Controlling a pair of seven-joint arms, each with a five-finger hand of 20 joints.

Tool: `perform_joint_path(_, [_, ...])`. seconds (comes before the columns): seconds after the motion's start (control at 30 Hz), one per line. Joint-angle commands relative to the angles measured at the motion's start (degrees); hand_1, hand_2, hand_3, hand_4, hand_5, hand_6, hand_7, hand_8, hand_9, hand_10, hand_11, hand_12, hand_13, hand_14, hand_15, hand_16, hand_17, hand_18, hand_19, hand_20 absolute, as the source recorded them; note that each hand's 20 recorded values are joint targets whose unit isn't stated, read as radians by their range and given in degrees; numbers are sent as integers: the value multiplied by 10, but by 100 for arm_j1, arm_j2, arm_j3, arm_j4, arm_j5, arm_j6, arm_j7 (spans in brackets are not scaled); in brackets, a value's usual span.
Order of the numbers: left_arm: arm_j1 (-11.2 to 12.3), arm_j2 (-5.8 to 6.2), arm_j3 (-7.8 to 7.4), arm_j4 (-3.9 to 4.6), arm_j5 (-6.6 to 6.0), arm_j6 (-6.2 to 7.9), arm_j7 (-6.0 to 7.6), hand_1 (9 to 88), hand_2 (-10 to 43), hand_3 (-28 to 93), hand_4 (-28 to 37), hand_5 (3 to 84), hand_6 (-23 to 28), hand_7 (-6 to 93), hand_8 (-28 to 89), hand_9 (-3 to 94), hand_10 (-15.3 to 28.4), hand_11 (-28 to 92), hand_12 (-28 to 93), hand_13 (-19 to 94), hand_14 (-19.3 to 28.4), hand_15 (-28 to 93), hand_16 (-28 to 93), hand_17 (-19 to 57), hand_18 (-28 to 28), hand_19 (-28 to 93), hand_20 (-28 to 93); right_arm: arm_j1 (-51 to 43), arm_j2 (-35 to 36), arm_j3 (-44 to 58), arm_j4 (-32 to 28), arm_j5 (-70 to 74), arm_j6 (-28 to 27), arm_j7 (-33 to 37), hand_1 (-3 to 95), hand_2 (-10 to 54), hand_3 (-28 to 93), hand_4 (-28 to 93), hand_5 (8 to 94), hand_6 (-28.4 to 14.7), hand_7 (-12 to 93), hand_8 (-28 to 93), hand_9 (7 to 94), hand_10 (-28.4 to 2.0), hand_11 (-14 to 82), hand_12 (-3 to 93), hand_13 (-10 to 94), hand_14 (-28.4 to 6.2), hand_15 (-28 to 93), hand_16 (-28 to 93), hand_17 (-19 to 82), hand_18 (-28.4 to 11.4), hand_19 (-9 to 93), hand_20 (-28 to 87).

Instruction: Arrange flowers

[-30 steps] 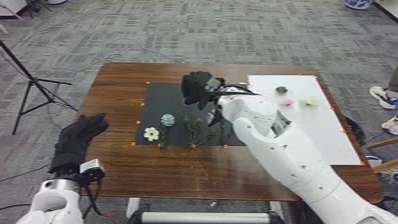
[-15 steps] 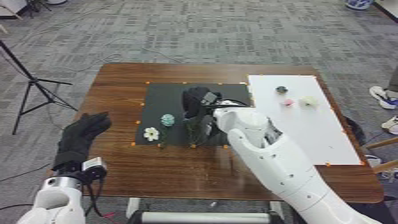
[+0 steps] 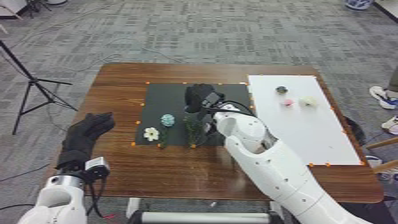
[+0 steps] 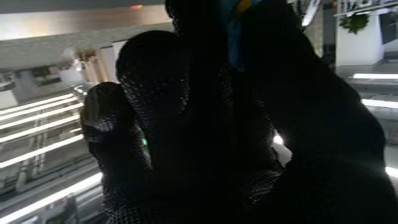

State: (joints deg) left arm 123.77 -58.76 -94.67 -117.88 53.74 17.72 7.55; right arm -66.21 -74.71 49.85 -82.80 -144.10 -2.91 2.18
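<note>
Can see the right hand (image 3: 202,97) in the head view, over the far half of the black sheet (image 3: 162,97), right of its middle, with the right arm slanting in from the bottom right corner. Cannot tell whether clenched, released or grasping something. In the right wrist view, can make out a thin blue strip (image 4: 235,45) just beside the black glove, with a yellow patch (image 4: 242,5), but cannot tell what to call either

Can see the left hand (image 3: 86,131) near the left edge of the brown wooden table (image 3: 117,92), released, with relaxed fingers pointing away from the arm, grasping nothing

On the black sheet, near its left near corner, find a white flower (image 3: 151,134), with a blue-green bloom (image 3: 168,120) just beyond and to the right. Farther right, find a leafy green sprig (image 3: 193,130) lying lengthwise near the near edge

On the far half of the white sheet (image 3: 324,135), find a dark green rosette (image 3: 282,90), a small pink bloom (image 3: 288,102) nearer, and a larger cream bloom (image 3: 308,101) just right of the pink one. Around the sheets, notice small orange markers (image 3: 138,122). Left of the table, notice a black tripod (image 3: 32,80) on grey carpet (image 3: 222,40)
</note>
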Motion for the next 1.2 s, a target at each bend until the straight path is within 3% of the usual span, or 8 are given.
perform_joint_path(0.03, [-6, -12, 13, -2, 24, -77, -13, 218, 149, 675, -283, 508, 27, 172, -71, 494, 140, 221, 131, 377, 174, 212, -11, 42, 89, 67, 130, -53, -101, -12, 137, -134, 62, 89, 555, -92, 612, -234, 794, 49, 227, -5, 895, -76, 77, 193, 771, -89, 584, 360, 394, -228, 830, 550])
perform_joint_path(0.47, [1, -28, 13, -10, 18, -50, 26, 218, 148, 677, -283, 508, 27, 171, -70, 494, 139, 222, 132, 378, 173, 214, -11, 42, 89, 67, 129, 6, -107, -4, 72, -176, -449, 188, 547, -64, 607, -220, 761, 45, 206, -26, 843, -78, 75, 144, 771, -90, 578, 361, 395, -232, 834, 547])
perform_joint_path(0.7, [-18, -28, 8, -8, 33, -55, -25, 220, 146, 678, -283, 509, 27, 171, -70, 494, 140, 222, 132, 377, 174, 212, -11, 42, 89, 67, 129, 68, -35, 13, -26, -97, -730, 262, 481, -78, 636, -194, 676, 4, 195, -19, 732, -110, 108, 104, 739, -99, 590, 358, 376, -236, 832, 545])
perform_joint_path(0.83, [5, -38, -7, -17, 35, -60, -26, 222, 144, 679, -283, 508, 27, 171, -70, 494, 139, 222, 132, 377, 173, 213, -11, 42, 89, 67, 129, 105, 2, 3, -69, -79, -811, 251, 457, -85, 667, -200, 641, 3, 192, -35, 697, -115, 105, 103, 726, -99, 598, 350, 371, -235, 832, 544])
perform_joint_path(1.2, [32, -57, 14, -29, 53, -60, -22, 229, 135, 680, -283, 507, 26, 172, -71, 494, 138, 222, 132, 376, 173, 211, -11, 42, 89, 66, 130, 327, 247, -47, -353, 217, -881, 372, 429, -86, 688, -189, 608, 9, 199, -123, 674, -125, 99, 103, 718, -101, 610, 335, 366, -235, 831, 544])
